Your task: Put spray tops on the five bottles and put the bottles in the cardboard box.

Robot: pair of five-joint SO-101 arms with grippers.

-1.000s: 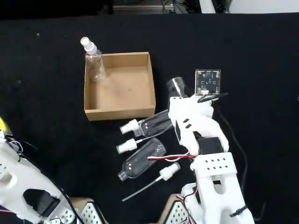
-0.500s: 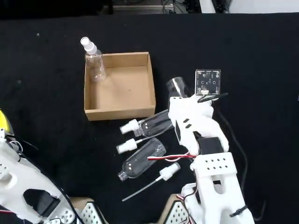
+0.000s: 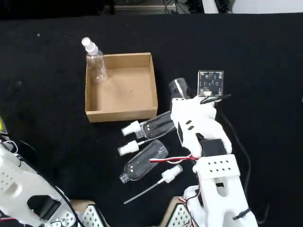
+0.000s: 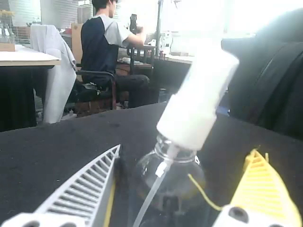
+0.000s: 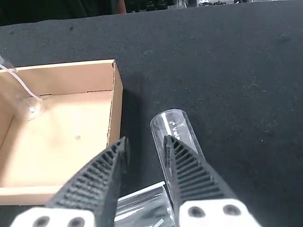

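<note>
The left gripper [image 4: 184, 152] stood open around a capped bottle [image 4: 170, 177], while the right gripper [image 5: 145, 140], slightly parted and empty, hung over a capless bottle [image 5: 177, 125] lying beside the box [image 5: 117, 94]: light, slick, crushable plastic, probably best pinched gently mid-body

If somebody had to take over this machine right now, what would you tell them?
Left claw: open around a topped bottle.
Right claw: open, empty, beside a bare bottle by the box.
Done: a standing bottle, topped, is in the box; another bottle, also topped, is between the left claw's fingers.
Left: two more bare bottles and three loose tops lie nearby; top all three bare ones, box four.
</note>
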